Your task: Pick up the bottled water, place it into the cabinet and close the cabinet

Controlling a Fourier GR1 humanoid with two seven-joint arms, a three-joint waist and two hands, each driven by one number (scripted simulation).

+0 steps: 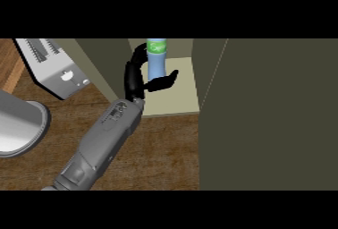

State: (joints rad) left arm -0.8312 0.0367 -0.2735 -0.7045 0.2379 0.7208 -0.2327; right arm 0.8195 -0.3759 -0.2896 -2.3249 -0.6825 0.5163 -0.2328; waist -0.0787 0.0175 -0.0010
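Note:
The bottled water [156, 56], light blue with a green-and-white label, stands upright inside the open cabinet on its cream shelf [179, 100]. My left hand [136, 74] reaches in from the lower left. Its fingers curl round the bottle's left and far side, and the thumb [165, 81] sticks out below the bottle on the right. The bottle's base is partly hidden by the hand. The cabinet door [277, 116], a wide dark olive panel, stands open at the right. My right hand shows nowhere.
A grey toaster-like appliance [56, 67] sits at the upper left on the wooden counter [165, 147]. A large grey round vessel [16, 127] lies at the left edge. The cabinet's left wall [99, 62] is close beside my wrist.

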